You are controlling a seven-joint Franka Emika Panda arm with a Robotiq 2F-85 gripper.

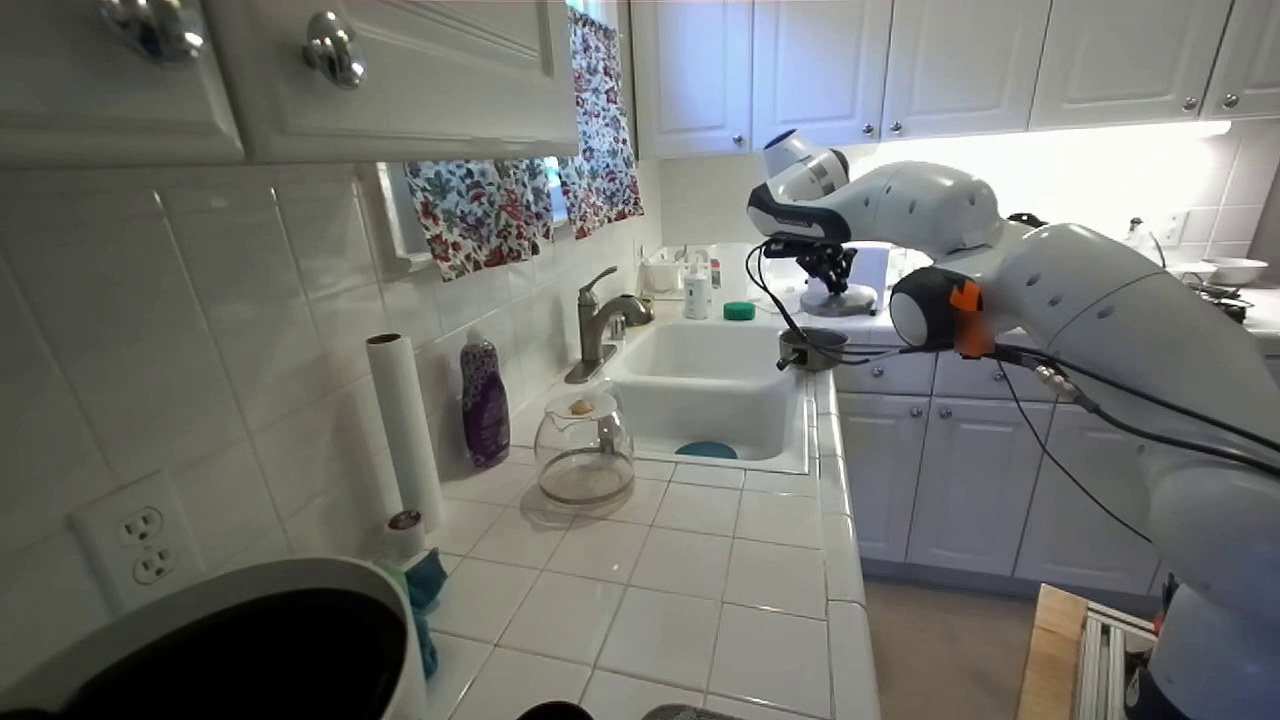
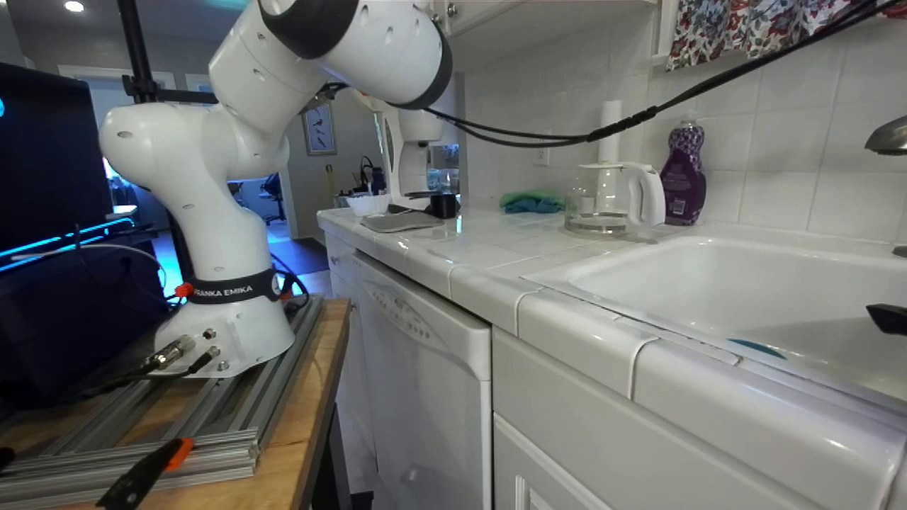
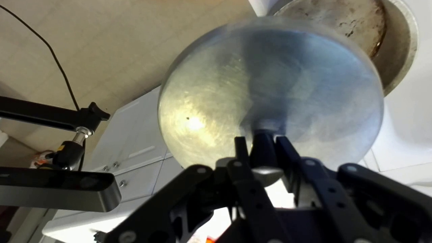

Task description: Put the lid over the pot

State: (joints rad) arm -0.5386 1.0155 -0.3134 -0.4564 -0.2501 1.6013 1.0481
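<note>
Lid in the fingers, not yet on the pot.
They pinch its knob; the pot stands lower than them, to one side. Released off-centre, the lid may tip off.

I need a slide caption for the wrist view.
Black gripper holding round silvery metal lid by dark knob, partly hiding the round metal pot.

A white tiled countertop surrounds a white double-basin sink. On it stand a clear glass carafe with a white handle, a purple plastic bottle and a slim white roll; a green-and-teal cloth lies nearby. A low round silvery metal pot sits by the front edge.
</note>
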